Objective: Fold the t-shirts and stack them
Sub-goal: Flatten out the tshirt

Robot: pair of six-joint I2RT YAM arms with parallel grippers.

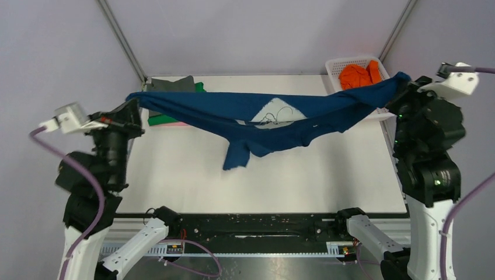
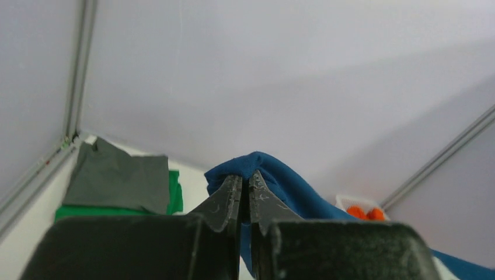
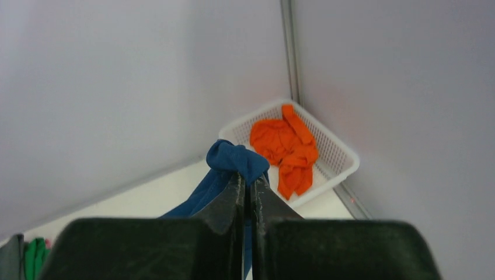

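The dark blue t-shirt point(image 1: 257, 114) hangs in the air above the bench point(image 1: 262, 181), stretched between the two arms. Its long axis runs side to side, from the white mesh basket point(image 1: 335, 63) at the far right corner across to the opposite far corner. The cloth is bunched into a narrow band and sags in the middle. The end by the basket sits slightly higher than the other end. A white printed patch point(image 1: 279, 109) shows about midway along the shirt. Below it, a loose flap of blue cloth point(image 1: 236, 156) droops towards the bench, on the side away from the basket.

The right gripper point(image 3: 247, 184) is pressed together on a bunched corner of the blue shirt, high in the air on the basket's side. The left gripper point(image 2: 245, 184) pinches the other end in the same way, its fingers closed with cloth bulging over the tips, at the far end of the bench from the basket.

An orange t-shirt point(image 1: 359, 74) lies crumpled inside the basket. Well apart from the basket, at the other far corner, lies a flat pile partly hidden behind the blue band. It has a grey t-shirt point(image 1: 173, 83) on top, a green t-shirt point(image 1: 200, 87) under it, and a pink edge point(image 1: 175, 123) showing at the bottom.
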